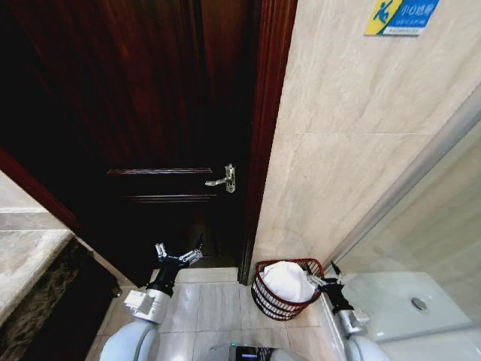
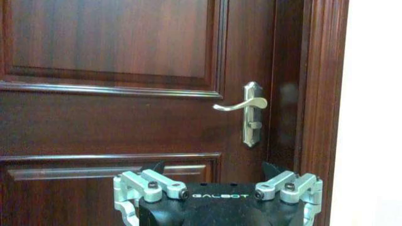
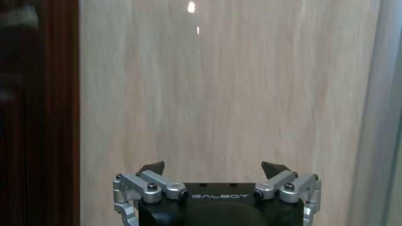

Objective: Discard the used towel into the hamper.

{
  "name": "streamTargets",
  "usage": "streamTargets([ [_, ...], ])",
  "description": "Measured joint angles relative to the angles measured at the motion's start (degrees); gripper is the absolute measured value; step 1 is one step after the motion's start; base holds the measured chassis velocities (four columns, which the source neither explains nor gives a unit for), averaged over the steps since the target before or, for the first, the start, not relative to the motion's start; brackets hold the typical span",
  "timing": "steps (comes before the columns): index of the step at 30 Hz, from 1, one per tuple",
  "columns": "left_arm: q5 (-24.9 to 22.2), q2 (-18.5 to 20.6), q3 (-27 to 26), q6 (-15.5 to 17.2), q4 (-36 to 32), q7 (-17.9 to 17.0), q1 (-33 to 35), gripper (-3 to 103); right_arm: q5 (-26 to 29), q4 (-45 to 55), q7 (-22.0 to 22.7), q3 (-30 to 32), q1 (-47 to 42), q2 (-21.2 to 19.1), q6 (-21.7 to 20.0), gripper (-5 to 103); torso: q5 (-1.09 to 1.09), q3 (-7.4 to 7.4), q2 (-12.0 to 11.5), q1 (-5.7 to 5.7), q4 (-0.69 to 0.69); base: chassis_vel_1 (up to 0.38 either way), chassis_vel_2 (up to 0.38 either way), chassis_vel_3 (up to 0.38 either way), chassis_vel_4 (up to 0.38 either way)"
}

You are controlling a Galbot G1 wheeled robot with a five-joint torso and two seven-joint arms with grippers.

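Note:
The hamper, a small round reddish-brown lattice basket, stands on the tiled floor at the foot of the door frame. A white towel lies bunched inside it, rising above the rim. My right gripper hangs open and empty just beside the hamper's right rim; in the right wrist view it faces the beige wall. My left gripper is open and empty too, held low to the hamper's left in front of the dark door, and in the left wrist view it points at that door.
A dark wooden door with a silver lever handle is straight ahead. A beige tiled wall runs to the right, and a glass shower partition stands at the far right. At the left is a stone counter.

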Motion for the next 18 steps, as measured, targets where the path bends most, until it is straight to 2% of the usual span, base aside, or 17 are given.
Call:
streamTargets([
  [9,0.0,0.0,0.0,0.0,0.0,0.0,0.0,100,-0.02,13.07,0.95,-0.95,-0.85,2.12,-3.82,100,0.0,0.0,0.0,0.0,0.0,0.0,0.0,0.0,0.0],
  [18,0.0,0.0,0.0,0.0,0.0,0.0,0.0,100,-0.3,19.09,1.34,-1.71,-0.1,2.13,-5.86,100,0.01,0.0,0.0,0.0,0.0,0.0,0.0,0.0,0.0],
])
